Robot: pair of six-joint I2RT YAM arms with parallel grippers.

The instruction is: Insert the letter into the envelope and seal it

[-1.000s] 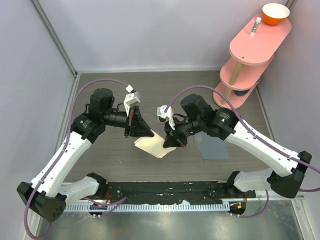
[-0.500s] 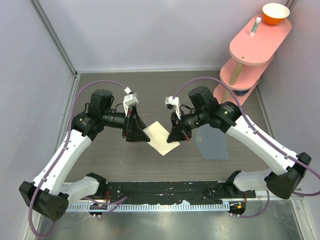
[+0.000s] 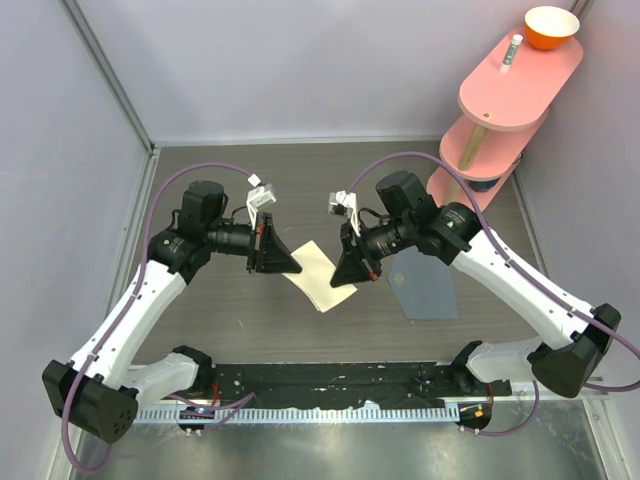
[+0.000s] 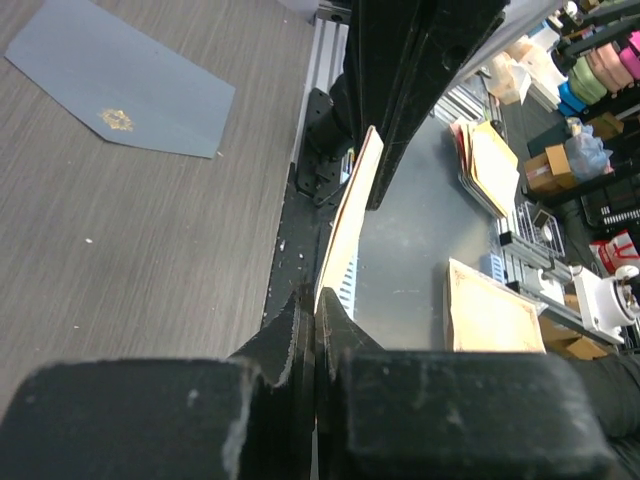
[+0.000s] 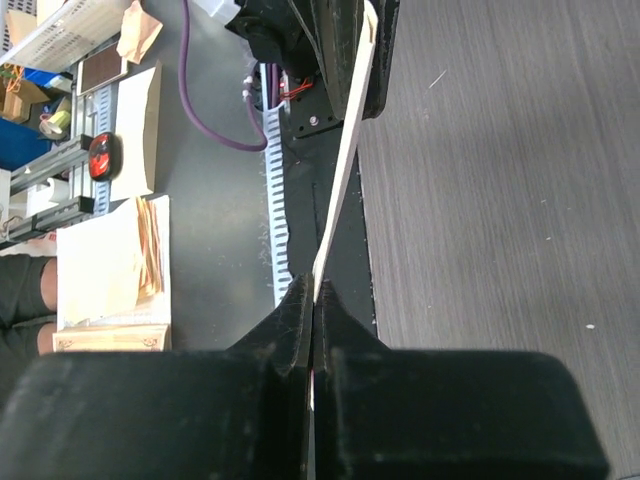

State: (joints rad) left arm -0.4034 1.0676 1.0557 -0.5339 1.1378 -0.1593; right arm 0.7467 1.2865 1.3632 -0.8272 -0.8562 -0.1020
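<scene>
The letter [image 3: 318,275], a cream sheet, hangs lifted above the table between my two grippers. My left gripper [image 3: 294,267] is shut on its left edge, and the sheet [image 4: 345,215] runs edge-on away from those jaws. My right gripper [image 3: 340,279] is shut on the opposite edge, where the letter [image 5: 340,190] also shows edge-on. The slate blue-grey envelope [image 3: 424,284] lies flat on the table to the right, below the right arm; its pointed flap [image 4: 125,95] shows in the left wrist view.
A pink tiered shelf [image 3: 505,100] stands at the back right with an orange bowl [image 3: 551,27] on top. A black strip [image 3: 330,382] with the arm bases runs along the table's near edge. Grey walls close the left and back.
The letter stayed off the table, held between both grippers. My left gripper opened briefly and shut again on the sheet's left edge. The right arm shifted up and right.
</scene>
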